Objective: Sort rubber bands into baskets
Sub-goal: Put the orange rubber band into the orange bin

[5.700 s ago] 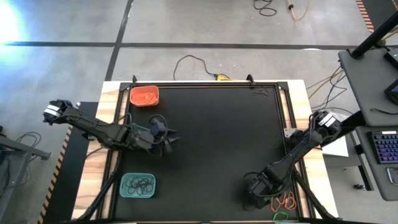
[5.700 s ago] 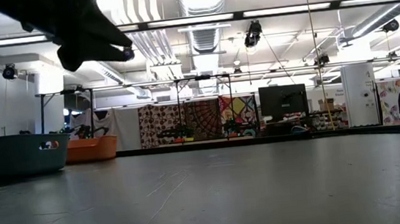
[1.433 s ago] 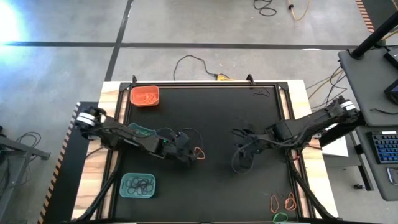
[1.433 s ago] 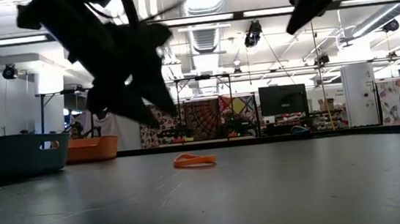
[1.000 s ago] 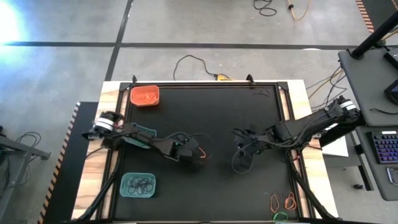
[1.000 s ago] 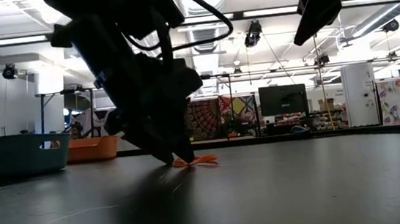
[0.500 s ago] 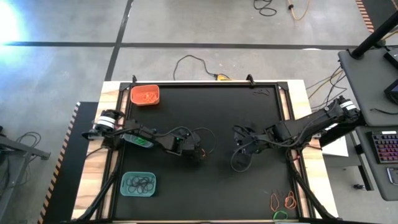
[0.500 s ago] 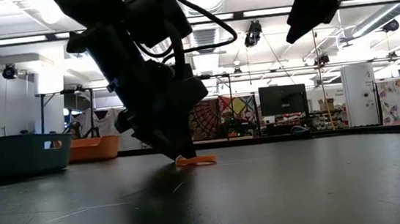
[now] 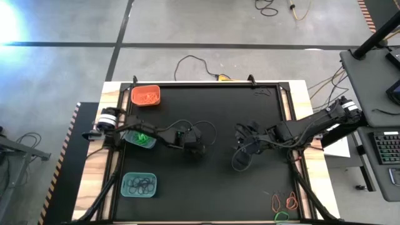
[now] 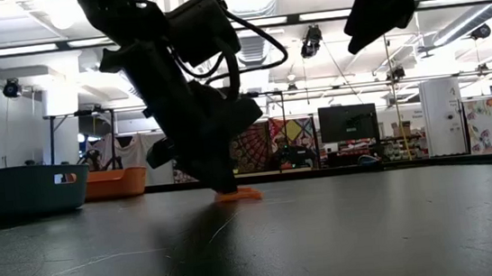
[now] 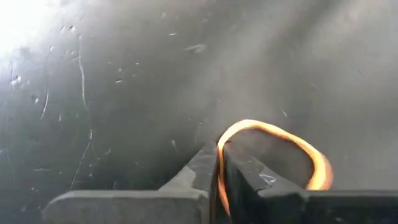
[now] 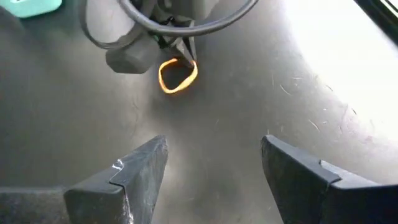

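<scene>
Starting at the table's left edge, three baskets stood in a column: an orange basket at the far corner with orange bands in it, a teal basket holding green bands partly under the left arm, and a second teal basket near the front with black bands inside. Just right of these, near the middle of the black mat, the left gripper was down at the surface with its fingers pressed together on one side of an orange rubber band; the rest of the loop lay on the mat beyond the fingertips. The low view showed that band flat on the surface right under the gripper. Farther right, well apart from the band, the right gripper hung above the mat with its fingers spread wide and nothing between them, facing the left one. At the front right corner lay loose bands, orange and green, on the mat.
</scene>
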Controlling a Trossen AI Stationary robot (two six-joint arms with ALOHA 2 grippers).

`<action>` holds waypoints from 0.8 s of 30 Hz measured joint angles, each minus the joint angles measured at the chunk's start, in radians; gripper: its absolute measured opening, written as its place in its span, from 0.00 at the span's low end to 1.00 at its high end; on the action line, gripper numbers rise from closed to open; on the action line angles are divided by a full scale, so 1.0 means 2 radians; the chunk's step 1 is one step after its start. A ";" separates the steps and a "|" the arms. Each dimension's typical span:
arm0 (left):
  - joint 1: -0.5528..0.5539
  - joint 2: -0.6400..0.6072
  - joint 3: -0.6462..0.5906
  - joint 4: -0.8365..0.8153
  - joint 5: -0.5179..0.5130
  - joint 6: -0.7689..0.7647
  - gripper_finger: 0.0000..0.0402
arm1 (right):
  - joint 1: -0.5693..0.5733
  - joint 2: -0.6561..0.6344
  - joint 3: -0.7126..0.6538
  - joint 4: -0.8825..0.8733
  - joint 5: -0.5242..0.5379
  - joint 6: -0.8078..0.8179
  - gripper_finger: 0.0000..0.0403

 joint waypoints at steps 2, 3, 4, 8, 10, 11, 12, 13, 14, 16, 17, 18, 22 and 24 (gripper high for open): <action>0.008 -0.008 -0.001 -0.004 0.003 -0.014 0.01 | 0.000 0.000 0.000 0.002 0.000 0.000 0.62; 0.014 -0.015 -0.001 -0.009 0.002 -0.016 0.01 | 0.000 0.000 0.000 0.002 0.000 0.000 0.62; 0.019 -0.025 -0.001 -0.015 -0.002 -0.017 0.01 | 0.000 0.000 0.000 0.002 0.000 -0.001 0.62; 0.041 -0.084 0.000 -0.071 -0.018 -0.013 0.00 | -0.003 0.000 0.000 0.005 0.000 -0.006 0.62; 0.053 -0.118 0.000 -0.125 -0.036 -0.010 0.00 | -0.005 0.000 0.000 0.007 0.000 -0.006 0.62; 0.061 -0.136 0.000 -0.151 -0.041 -0.010 0.00 | -0.006 0.000 0.000 0.007 0.001 -0.008 0.62; 0.072 -0.155 0.000 -0.173 -0.043 -0.010 0.00 | -0.006 0.000 0.000 0.007 0.000 -0.010 0.62; 0.083 -0.175 0.000 -0.195 -0.045 -0.010 0.00 | -0.006 0.000 0.000 0.010 0.000 -0.013 0.62; 0.097 -0.191 0.000 -0.218 -0.046 -0.014 0.00 | -0.006 0.000 0.000 0.015 0.000 -0.020 0.62; 0.130 -0.217 0.000 -0.272 -0.047 -0.040 0.00 | -0.006 0.000 -0.003 0.031 0.001 -0.038 0.62; 0.149 -0.228 0.000 -0.299 -0.046 -0.054 0.00 | -0.008 0.000 -0.005 0.043 0.000 -0.049 0.62; 0.169 -0.237 0.000 -0.322 -0.046 -0.064 0.00 | -0.009 0.000 -0.007 0.057 0.000 -0.057 0.62; 0.253 -0.253 0.000 -0.374 -0.051 -0.047 0.00 | -0.020 0.000 -0.012 0.114 0.000 -0.076 0.62; 0.294 -0.252 0.000 -0.385 -0.067 -0.016 0.00 | -0.025 0.000 -0.012 0.140 0.000 -0.077 0.62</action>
